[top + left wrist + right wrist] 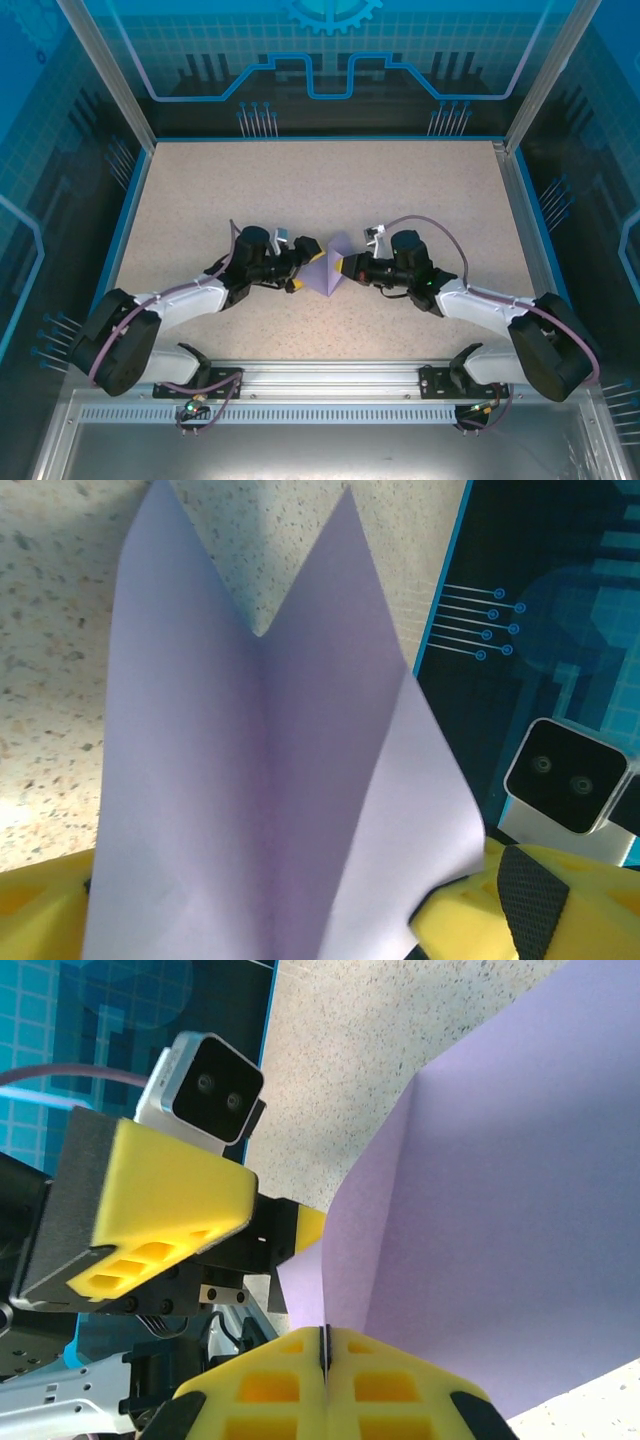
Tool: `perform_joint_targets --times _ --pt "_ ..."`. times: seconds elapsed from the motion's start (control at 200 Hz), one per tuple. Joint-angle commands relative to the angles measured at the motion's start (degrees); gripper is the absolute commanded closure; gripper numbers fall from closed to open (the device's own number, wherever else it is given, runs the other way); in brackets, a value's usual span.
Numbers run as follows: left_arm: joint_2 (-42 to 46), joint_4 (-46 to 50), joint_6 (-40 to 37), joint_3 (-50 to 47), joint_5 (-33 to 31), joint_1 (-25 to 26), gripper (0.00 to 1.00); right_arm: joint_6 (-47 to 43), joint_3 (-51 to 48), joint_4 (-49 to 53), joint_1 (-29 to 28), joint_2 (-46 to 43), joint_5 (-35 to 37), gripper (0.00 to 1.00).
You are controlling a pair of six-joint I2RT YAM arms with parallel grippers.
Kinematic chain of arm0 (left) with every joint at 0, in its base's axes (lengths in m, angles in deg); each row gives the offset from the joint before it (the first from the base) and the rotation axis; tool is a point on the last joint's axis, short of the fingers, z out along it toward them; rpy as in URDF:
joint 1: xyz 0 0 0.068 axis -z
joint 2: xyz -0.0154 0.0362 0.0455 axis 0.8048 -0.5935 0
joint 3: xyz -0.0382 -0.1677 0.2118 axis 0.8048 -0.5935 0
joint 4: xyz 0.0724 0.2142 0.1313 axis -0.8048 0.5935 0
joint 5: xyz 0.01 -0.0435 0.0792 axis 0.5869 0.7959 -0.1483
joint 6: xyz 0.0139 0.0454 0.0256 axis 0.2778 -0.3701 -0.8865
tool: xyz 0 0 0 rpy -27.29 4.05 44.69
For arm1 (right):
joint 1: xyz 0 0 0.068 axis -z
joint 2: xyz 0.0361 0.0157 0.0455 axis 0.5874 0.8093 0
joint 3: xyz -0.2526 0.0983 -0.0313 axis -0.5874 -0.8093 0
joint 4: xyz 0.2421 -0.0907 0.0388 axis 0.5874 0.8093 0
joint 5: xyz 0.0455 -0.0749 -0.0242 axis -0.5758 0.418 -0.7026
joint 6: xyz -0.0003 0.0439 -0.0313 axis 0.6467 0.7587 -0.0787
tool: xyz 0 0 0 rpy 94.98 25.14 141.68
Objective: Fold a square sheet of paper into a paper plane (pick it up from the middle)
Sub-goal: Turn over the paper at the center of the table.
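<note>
The lavender sheet of paper (328,270) is held up off the table between my two grippers, folded along a centre crease. In the left wrist view the paper (270,780) spreads in a V with two points at the far end. My right gripper (323,1345) is shut on the paper's (480,1220) near edge, yellow fingertips pressed together; from above, the right gripper (348,266) sits at the paper's right side. My left gripper (303,265) is open wide, its yellow fingers (470,910) on either side of the paper without pinching it.
The speckled beige table (320,190) stretches behind and beside the arms, bounded by a blue rim (135,200) and glass walls. A metal rail (320,375) runs along the near edge. The two wrists are close together, the left finger (160,1190) just beside the right gripper.
</note>
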Motion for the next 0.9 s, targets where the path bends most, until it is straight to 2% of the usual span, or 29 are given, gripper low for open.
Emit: perform_joint_targets --times 0.0,0.195,0.4,0.57,0.895 --pt "-2.6 -3.3 -2.0 2.6 2.5 1.2 0.09 1.2 -1.5 -3.4 -0.9 0.7 0.7 0.99" --pt "-6.2 -6.4 -1.9 3.5 3.1 2.3 0.15 2.2 -3.4 -3.9 -1.0 0.7 1.5 0.99" --pt "-7.7 -6.1 -3.3 4.9 3.0 2.7 0.33 3.1 -5.1 -4.2 -1.0 0.7 2.6 0.99" --pt "-9.1 -7.2 -3.5 5.2 3.5 3.0 0.43 3.8 -5.8 -4.7 -1.0 1.6 3.2 0.96" --pt "-13.5 -7.5 -4.5 6.0 5.1 3.3 0.52 4.6 -6.2 -7.4 -0.7 4.4 2.8 0.95"
